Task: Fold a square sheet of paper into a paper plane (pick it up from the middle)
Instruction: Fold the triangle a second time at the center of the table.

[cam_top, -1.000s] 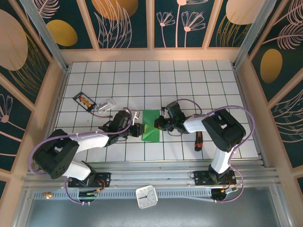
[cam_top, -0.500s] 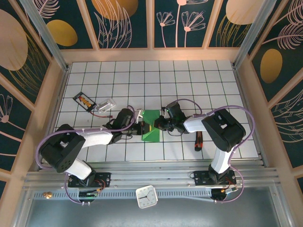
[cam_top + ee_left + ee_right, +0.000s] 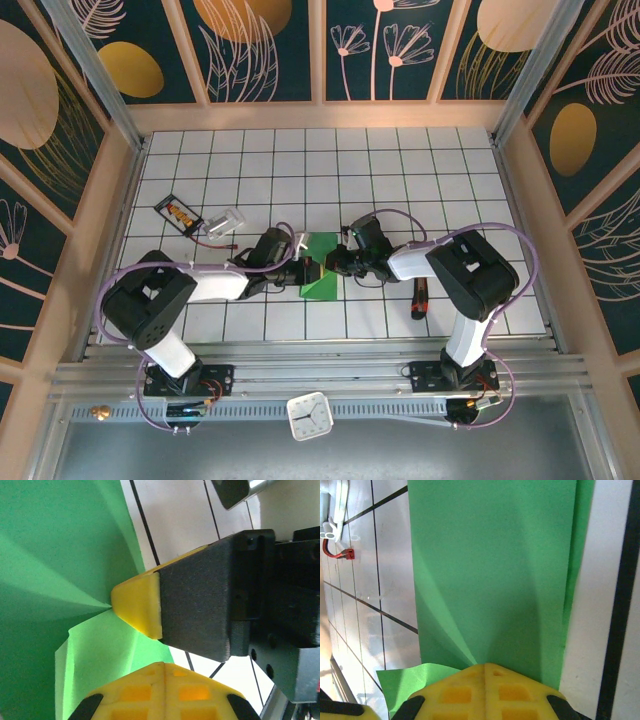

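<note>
The left hand [image 3: 309, 268] has just slid in and closed on the creased bright-green square sheet of paper [image 3: 322, 285], now pinched between it and the right hand [image 3: 336, 262], which also grips it, so folding can probably go on.

White gridded table [image 3: 400, 170], floral wall panels [image 3: 270, 50]

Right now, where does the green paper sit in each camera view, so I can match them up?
Top external: the green paper sits just below centre.
Left wrist: it covers the left side.
Right wrist: it runs down the middle.
Shared landmark: the white table with black grid lines.
</note>
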Motion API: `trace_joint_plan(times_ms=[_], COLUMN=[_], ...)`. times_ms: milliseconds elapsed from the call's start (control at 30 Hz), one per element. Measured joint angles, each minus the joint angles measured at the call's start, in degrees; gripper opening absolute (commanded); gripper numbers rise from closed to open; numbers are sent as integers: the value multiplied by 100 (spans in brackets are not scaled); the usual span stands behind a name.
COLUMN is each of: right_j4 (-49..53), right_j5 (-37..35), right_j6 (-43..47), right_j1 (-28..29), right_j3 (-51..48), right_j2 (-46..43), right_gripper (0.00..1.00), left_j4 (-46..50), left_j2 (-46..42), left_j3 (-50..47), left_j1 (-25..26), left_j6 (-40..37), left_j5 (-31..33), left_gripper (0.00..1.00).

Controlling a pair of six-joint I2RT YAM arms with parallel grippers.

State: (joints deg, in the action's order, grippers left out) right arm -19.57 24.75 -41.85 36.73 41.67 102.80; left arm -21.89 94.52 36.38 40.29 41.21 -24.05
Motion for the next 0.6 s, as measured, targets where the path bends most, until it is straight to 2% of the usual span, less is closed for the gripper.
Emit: trace_joint_plan(times_ms=[600], right_j4=[-7], right_j5=[59], right_j6=[2], right_j1=[-26], right_j3=[0], right_j2=[13], right_gripper=[0], left_j4=[610], left_j2=[461], left_j3=[494], left_j1=[98], left_j6=[-369], left_j5=[-103], left_gripper=[0])
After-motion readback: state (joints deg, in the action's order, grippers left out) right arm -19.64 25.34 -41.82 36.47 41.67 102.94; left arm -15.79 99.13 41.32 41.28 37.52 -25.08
